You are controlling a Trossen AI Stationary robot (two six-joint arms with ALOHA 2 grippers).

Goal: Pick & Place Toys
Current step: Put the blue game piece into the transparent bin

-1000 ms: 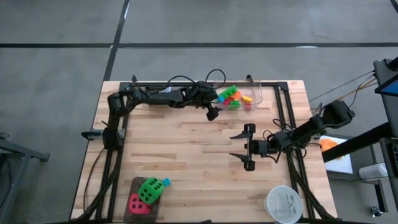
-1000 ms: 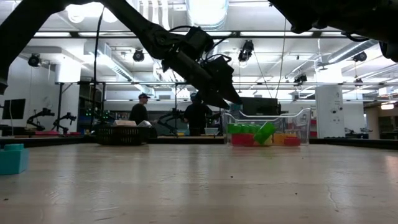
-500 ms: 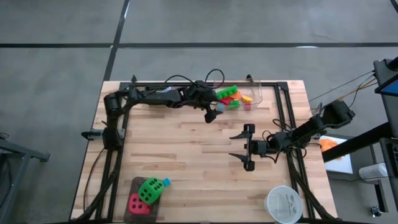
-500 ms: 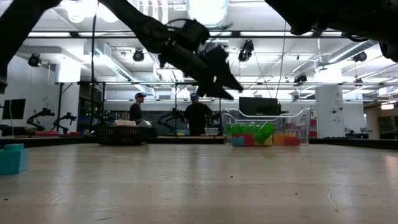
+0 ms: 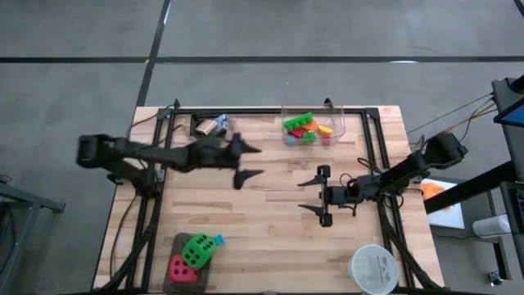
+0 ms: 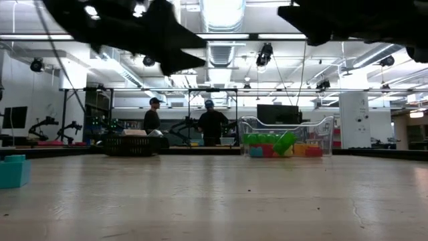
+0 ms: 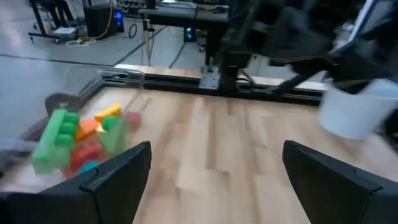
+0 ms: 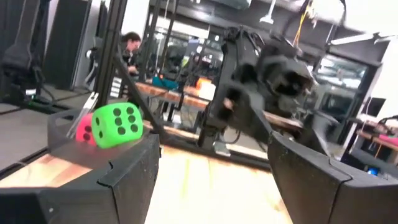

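Note:
A clear tub [image 5: 337, 124] at the table's far edge holds green, orange, yellow, red and blue bricks [image 5: 304, 128], which also show in the low view as bricks [image 6: 277, 144]. A green die and a red die rest on a dark mat [image 5: 174, 242] near the front left, and a blue brick on the wood just right of it. Card packs [image 5: 211, 125] lie at the far edge. My left gripper [image 5: 260, 161] hangs open above mid-table, left of the tub. My right gripper [image 5: 300, 195] stands open right of centre, pointing at the table's left edge. Neither holds anything.
A round white bowl [image 5: 375, 268] sits at the front right corner. Black frame rails [image 5: 372, 147] run along the table's far, left and right sides. Bare wood lies between the two grippers. Two people [image 6: 212, 124] stand in the room beyond the table.
My left gripper has drawn back from the tub toward the table's left edge and a little toward the near edge, rising slightly and tipping from pointing downward to nearly level. It stays open with nothing in it.

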